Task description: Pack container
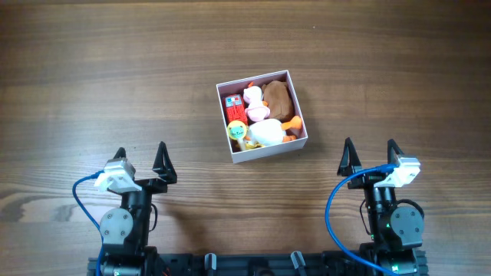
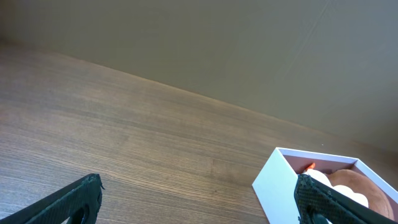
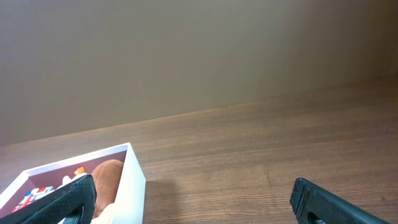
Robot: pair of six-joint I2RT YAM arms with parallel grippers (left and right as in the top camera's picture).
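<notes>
Packing is looking finished; small toys [image 1: 259, 115] are filling the container [image 1: 270, 151]; nothing is lying loose around it; left gripper [image 1: 141, 157] and right gripper [image 1: 369, 149] are hovering nearer the robot than the container, fingers spread apart, gripping nothing

Container [image 1: 268, 152]: on counter [image 1: 115, 69], just right of frame centre, with small toys [image 1: 257, 115] packed inside. Left gripper [image 1: 141, 150]: lower left. Right gripper [image 1: 369, 142]: lower right. Both well apart from container.
</notes>
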